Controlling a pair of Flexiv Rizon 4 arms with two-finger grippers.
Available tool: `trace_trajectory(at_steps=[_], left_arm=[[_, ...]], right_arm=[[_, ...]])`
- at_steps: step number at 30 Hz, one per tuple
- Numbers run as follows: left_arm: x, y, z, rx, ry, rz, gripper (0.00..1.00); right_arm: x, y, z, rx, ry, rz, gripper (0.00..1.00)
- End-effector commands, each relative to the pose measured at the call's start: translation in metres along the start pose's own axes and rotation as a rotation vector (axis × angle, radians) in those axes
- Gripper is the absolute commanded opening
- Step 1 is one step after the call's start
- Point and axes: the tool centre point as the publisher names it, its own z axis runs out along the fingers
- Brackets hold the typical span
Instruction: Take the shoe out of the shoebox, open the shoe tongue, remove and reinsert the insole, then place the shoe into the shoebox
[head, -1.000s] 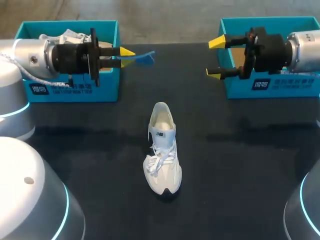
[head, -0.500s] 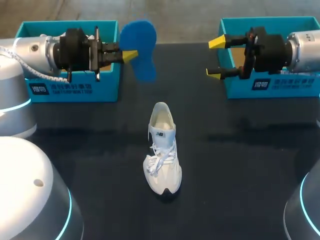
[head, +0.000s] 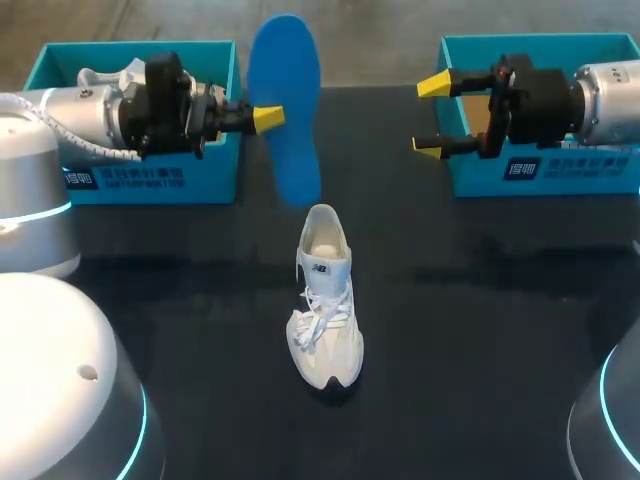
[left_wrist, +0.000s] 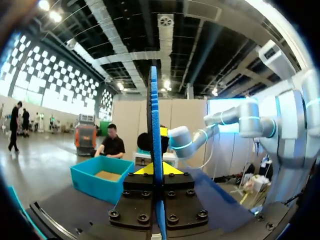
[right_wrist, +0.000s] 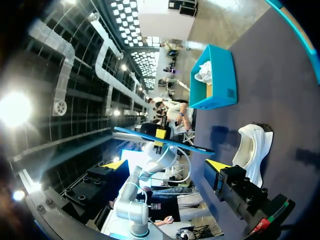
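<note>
While left gripper (head: 262, 118) pinches blue insole (head: 288, 110) by one edge, far of the central shoe (head: 325, 300), thin grip may let it twist or drop if it snags on entry; right gripper (head: 432, 115) gapes wide, empty

Two shoeboxes (head: 212, 172) (head: 592, 172), one insole (head: 285, 110) — one shoe (head: 325, 300) on the table (head: 480, 350).

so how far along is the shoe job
Done: the white lace-up sneaker is out on the black table. In hand: the left end effector holds the blue foam insole, already removed, in the air. Left: reinsert it, then put the sneaker into a teal shoebox.
</note>
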Motion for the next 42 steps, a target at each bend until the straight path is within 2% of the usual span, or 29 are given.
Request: trace_trajectory(at_steps=[1,13,15,17,18,23,29,38,39,42], left_arm=[[-0.001,-0.003,-0.001,-0.075,0.06,-0.418,0.0],[-0.001,-0.003,-0.001,-0.075,0.06,-0.418,0.0],[-0.001,-0.005,-0.002,-0.035,0.09,-0.524,0.0],[0.0,-0.006,-0.002,-0.038,0.096,-0.577,0.0],[0.0,-0.008,-0.002,-0.004,0.112,-0.62,0.0],[0.001,-0.012,-0.001,0.029,0.133,-0.78,0.0],[0.004,-0.011,0.001,0.001,0.166,-0.965,0.0],[0.008,-0.002,0.002,-0.03,0.184,-1.124,0.0],[0.008,-0.001,0.003,-0.032,0.183,-1.123,0.0],[0.008,0.0,0.004,-0.032,0.195,-1.15,0.0]], right_arm=[[0.0,0.0,0.0,0.0,-0.005,0.002,1.0],[0.0,0.0,0.0,0.0,-0.005,0.002,1.0],[0.0,0.0,0.0,0.0,-0.005,0.002,1.0],[0.0,0.0,0.0,0.0,-0.005,0.002,1.0],[0.0,0.0,0.0,0.0,-0.005,0.002,1.0],[0.0,0.0,0.0,0.0,-0.005,0.002,1.0],[0.0,0.0,0.0,0.0,-0.005,0.002,1.0],[0.0,0.0,0.0,0.0,-0.005,0.002,1.0],[0.008,0.0,-0.002,-0.009,-0.01,-0.012,1.0],[0.028,0.0,0.001,0.0,-0.123,-0.009,1.0]])
